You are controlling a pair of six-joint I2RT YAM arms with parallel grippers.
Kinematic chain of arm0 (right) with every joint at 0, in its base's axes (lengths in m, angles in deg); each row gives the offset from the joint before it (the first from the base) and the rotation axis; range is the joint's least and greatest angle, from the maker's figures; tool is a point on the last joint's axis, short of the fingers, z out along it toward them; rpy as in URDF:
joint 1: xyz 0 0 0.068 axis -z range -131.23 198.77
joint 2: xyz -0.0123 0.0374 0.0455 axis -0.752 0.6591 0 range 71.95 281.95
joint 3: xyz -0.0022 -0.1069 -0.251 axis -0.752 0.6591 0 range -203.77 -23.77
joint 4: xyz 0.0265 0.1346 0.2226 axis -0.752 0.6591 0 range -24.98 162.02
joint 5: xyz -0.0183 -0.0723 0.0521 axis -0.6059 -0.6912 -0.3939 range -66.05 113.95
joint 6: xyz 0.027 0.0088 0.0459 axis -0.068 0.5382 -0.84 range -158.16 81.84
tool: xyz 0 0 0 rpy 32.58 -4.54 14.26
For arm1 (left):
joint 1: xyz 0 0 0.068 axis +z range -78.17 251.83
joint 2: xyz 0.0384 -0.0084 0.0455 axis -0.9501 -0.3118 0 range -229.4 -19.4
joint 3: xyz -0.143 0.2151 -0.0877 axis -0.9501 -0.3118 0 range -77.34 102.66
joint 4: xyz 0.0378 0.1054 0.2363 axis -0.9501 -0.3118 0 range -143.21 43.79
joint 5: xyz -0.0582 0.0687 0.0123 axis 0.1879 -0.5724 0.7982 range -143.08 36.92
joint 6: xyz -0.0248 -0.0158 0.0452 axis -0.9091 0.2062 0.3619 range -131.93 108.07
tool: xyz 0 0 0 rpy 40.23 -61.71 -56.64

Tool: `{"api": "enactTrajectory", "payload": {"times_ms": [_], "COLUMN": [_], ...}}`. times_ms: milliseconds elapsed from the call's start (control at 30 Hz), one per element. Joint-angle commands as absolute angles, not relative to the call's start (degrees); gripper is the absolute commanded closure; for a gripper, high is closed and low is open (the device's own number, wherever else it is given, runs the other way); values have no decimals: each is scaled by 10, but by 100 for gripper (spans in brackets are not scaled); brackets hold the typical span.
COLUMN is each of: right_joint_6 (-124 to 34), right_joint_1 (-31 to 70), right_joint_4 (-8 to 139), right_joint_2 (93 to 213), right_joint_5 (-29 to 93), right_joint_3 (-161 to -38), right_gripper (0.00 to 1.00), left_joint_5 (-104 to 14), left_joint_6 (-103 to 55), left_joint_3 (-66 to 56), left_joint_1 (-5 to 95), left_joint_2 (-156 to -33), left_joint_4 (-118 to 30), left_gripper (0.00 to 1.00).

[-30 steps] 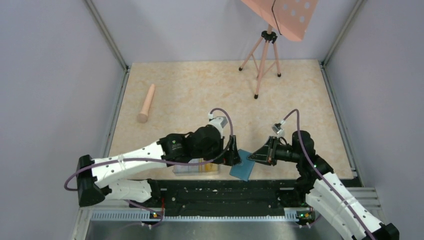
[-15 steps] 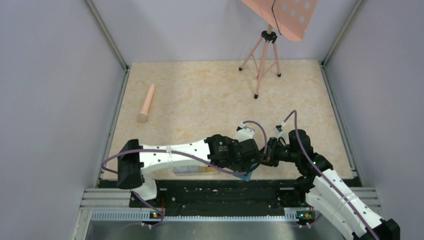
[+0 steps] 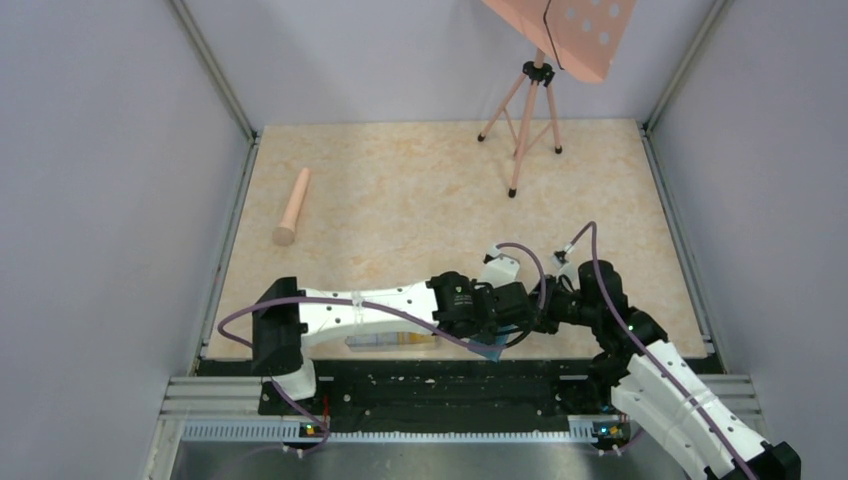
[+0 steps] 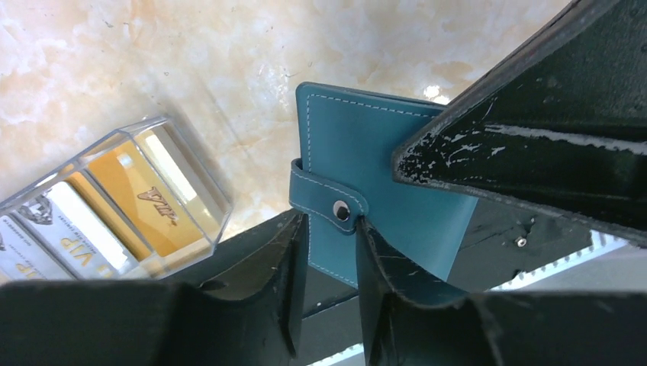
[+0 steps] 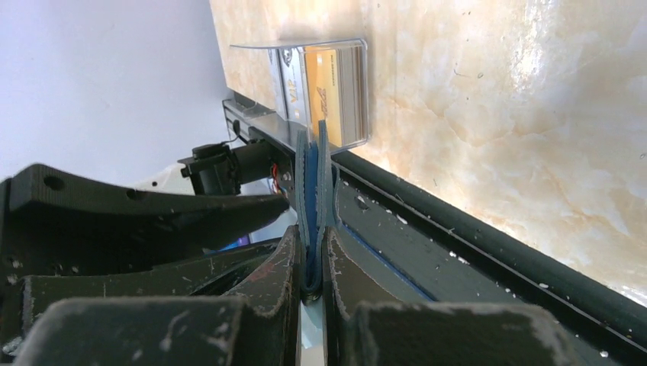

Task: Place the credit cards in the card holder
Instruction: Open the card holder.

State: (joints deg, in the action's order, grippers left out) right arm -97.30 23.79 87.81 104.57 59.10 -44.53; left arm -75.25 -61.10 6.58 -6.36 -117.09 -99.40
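Note:
The teal card holder (image 4: 381, 137) is held on edge over the table's near edge, and only a sliver of the card holder (image 3: 497, 350) shows in the top view. My right gripper (image 5: 309, 236) is shut on its folded spine. My left gripper (image 4: 332, 221) has closed in on the snap tab (image 4: 341, 209): one fingertip rests at the holder's edge, the other against the tab's end. The credit cards, yellow-orange (image 4: 152, 202) and pale (image 4: 61, 236), stand inside a clear plastic box (image 3: 392, 340) just left of the holder.
A black rail (image 3: 440, 385) runs along the near table edge under the holder. A pink cylinder (image 3: 293, 207) lies at the far left. A pink tripod (image 3: 528, 120) stands at the back. Grey walls close in both sides.
The left arm moved a little right and down at the card holder. Its jaws went from wide open to a narrow gap at the snap tab. The right gripper kept its hold.

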Motion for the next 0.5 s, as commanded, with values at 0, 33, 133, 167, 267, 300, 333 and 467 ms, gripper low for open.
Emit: {"api": "enactTrajectory", "payload": {"times_ms": [0,33,133,167,267,300,333,467], "right_joint_6": [-975,-975,-973,-972,-971,-971,-971,-969], "right_joint_1": [230,230,230,229,230,230,230,229], "right_joint_4": [884,885,889,890,898,901,903,912], "right_joint_2": [1030,1030,1029,1027,1019,1017,1014,1004], "right_joint_5": [620,622,630,631,632,632,633,636], "right_joint_3": [-470,-469,-469,-470,-471,-471,-471,-470], "right_gripper": [100,100,100,100,100,100,100,100], "left_joint_5": [-820,-822,-819,-814,-794,-789,-784,-768], "left_joint_6": [-637,-644,-659,-661,-662,-662,-662,-663], "left_joint_3": [74,70,46,34,-6,-20,-34,-88], "left_joint_1": [-57,-54,-36,-28,-5,5,12,37], "left_joint_2": [-1190,-1191,-1187,-1182,-1162,-1151,-1139,-1085], "left_joint_4": [-1051,-1057,-1062,-1058,-1037,-1029,-1023,-997], "left_gripper": [68,68,71,71,72,72,72,72]}}
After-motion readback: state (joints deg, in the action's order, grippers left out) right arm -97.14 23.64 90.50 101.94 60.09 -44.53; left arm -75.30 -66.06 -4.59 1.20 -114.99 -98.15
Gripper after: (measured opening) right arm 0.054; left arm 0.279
